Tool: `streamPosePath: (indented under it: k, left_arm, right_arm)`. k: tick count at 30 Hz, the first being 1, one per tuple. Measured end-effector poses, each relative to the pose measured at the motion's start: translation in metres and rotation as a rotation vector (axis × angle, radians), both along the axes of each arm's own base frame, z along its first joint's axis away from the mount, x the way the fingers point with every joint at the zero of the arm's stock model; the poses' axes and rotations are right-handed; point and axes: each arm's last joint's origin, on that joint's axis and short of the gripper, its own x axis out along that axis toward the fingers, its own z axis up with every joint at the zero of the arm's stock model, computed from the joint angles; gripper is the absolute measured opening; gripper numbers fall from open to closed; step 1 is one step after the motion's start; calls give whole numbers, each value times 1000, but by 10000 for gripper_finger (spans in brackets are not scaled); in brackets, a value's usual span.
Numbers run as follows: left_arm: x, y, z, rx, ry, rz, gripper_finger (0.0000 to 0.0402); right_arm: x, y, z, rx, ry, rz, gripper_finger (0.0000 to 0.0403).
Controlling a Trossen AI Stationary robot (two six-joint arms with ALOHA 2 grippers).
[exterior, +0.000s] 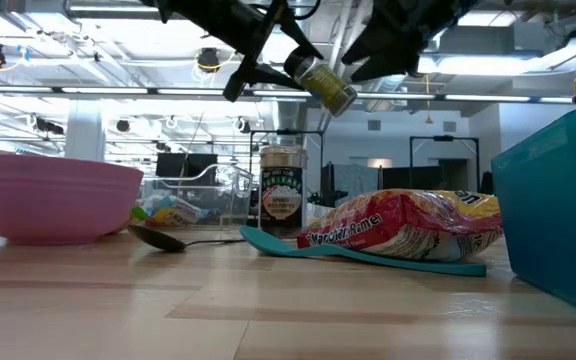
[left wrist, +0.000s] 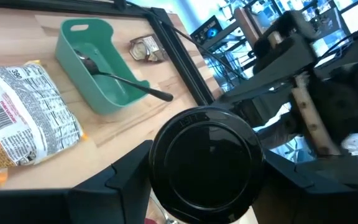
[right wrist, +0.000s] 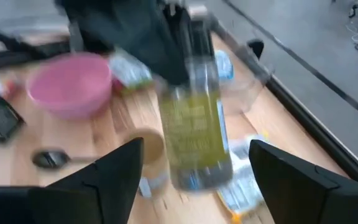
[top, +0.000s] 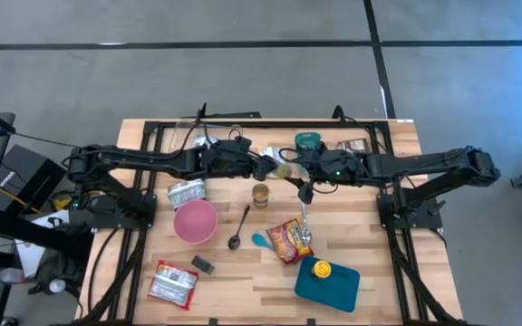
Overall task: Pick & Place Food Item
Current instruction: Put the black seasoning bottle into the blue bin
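Note:
A glass jar with a black lid and a yellow-green label [exterior: 325, 85] hangs tilted high above the table's middle; it also shows in the high view [top: 284, 170]. My left gripper [top: 268, 168] is shut on its lid end. My right gripper [top: 304, 177] is open. In the right wrist view its fingers stand on either side of the jar's body [right wrist: 194, 134] without touching it. A second, brown-lidded jar [top: 260, 195] stands upright on the table below. My left gripper pinches the jar's black lid [left wrist: 207, 165] between its two fingers, one on each side of the lid's rim. The fingers come level from the table's left and lie along the jar. The jar is lifted clear and tilts, its bottom end lower and toward my right gripper.
A pink bowl [top: 195, 220], a metal spoon [top: 240, 228], a red ramen packet [top: 290, 240] on a teal spoon [top: 261, 241], a teal container [top: 333, 288], a green bin [top: 308, 142] and food packets [top: 174, 283] lie about the table.

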Motion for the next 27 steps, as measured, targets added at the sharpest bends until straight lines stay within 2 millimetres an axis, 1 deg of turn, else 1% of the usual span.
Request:
streamPosePath:
  k: [3, 8, 13, 22, 27]
  left_arm:
    - [0, 0, 0, -1, 0, -2, 206]
    - [0, 0, 0, 3, 2, -5, 207]
    - [0, 0, 0, 1, 2, -15, 206]
    - [0, 0, -1, 1, 11, -15, 207]
    - [-1, 0, -1, 0, 15, -15, 208]
  right_arm:
    - [6, -1, 0, -15, -22, 4, 286]
    - [14, -4, -8, -29, -10, 5, 286]
    - [23, -6, -10, -43, 17, 7, 286]
    - [56, -8, 1, -83, 86, 30, 286]
    - [66, -8, 1, -79, 172, 34, 286]
